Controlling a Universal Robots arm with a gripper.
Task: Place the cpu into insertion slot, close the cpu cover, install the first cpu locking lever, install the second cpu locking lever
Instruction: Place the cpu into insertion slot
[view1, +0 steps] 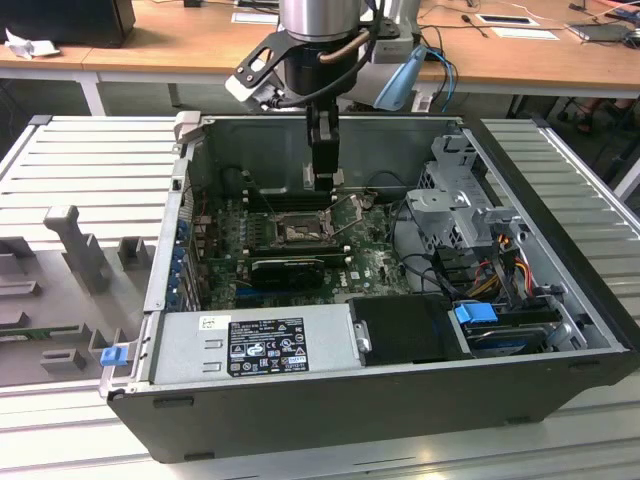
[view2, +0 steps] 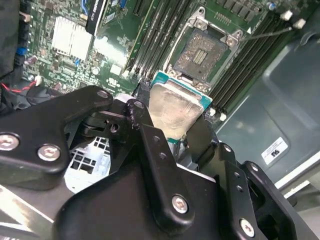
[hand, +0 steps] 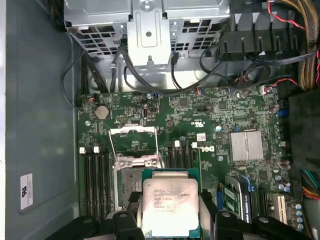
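Held the cpu (view2: 175, 102) clamped in the closed gripper (view2: 172, 127) above the insertion slot (view2: 200, 54), beside the raised cpu cover (hand: 132, 129); risked bent pins if lowered tilted or off-centre from that slot.

Exterior view: high, oblique, mid-range, over whole open PC case (view1: 350, 415). First wrist view: approx. straight down on motherboard (hand: 200, 115), close. Second wrist view: oblique, closer, past gripper (view2: 175, 117) links. Both wrist views share insertion slot (view2: 200, 54) & cpu (hand: 170, 207).

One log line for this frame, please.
hand shut on cpu | cpu above motherboard, not seated | insertion slot empty | cpu cover open
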